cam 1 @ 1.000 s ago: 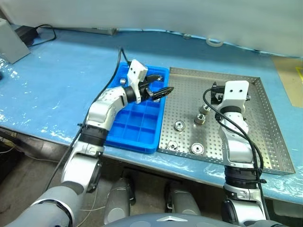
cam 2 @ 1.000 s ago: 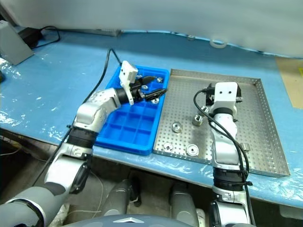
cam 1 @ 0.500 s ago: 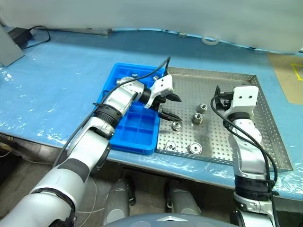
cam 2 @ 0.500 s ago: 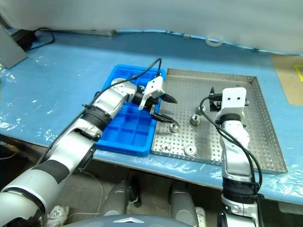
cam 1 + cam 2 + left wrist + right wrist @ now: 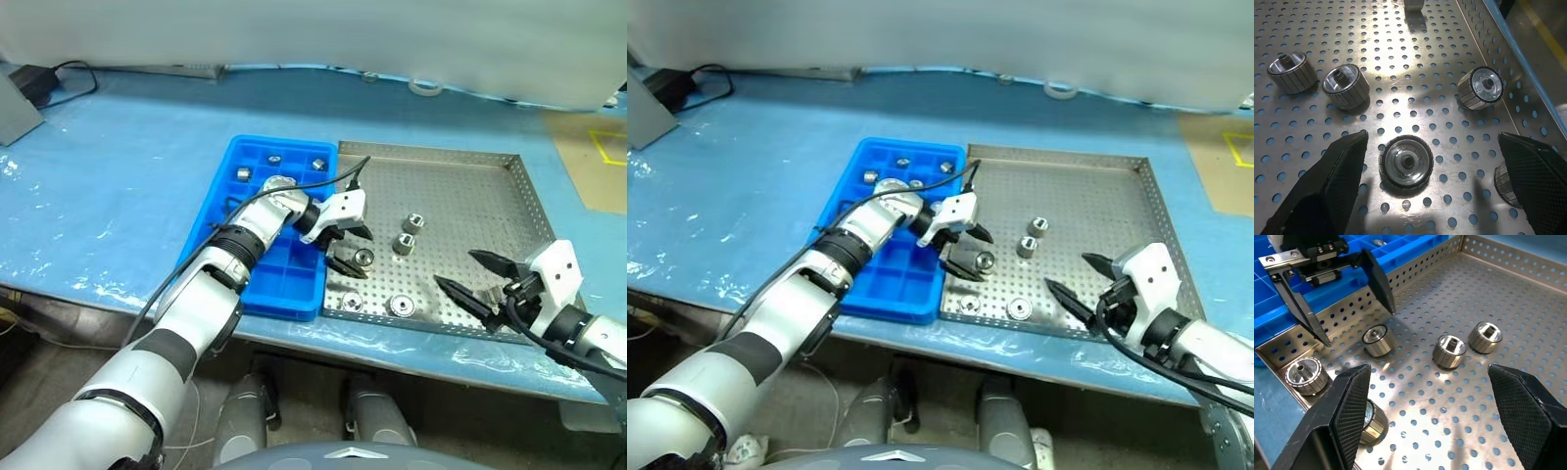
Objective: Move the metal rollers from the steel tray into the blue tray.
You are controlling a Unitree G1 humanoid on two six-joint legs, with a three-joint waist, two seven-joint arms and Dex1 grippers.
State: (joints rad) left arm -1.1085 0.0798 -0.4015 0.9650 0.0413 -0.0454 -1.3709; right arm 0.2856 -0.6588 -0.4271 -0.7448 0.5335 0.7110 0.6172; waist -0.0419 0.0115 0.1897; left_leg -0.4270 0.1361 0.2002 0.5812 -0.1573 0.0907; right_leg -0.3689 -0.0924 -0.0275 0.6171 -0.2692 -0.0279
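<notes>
Left wrist close-up: roller (image 5: 1404, 164) between spread jaws

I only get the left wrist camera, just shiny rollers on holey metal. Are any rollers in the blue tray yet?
Observer: Yes, at least three metal rollers sit in the far part of the blue tray.
Operator: Where's the other arm?
Observer: The right jaws stand open over the near right part of the steel tray, holding nothing.
Operator: What's behind the trays?
Observer: A white ring, maybe tape, lies on the blue table cover.
</notes>
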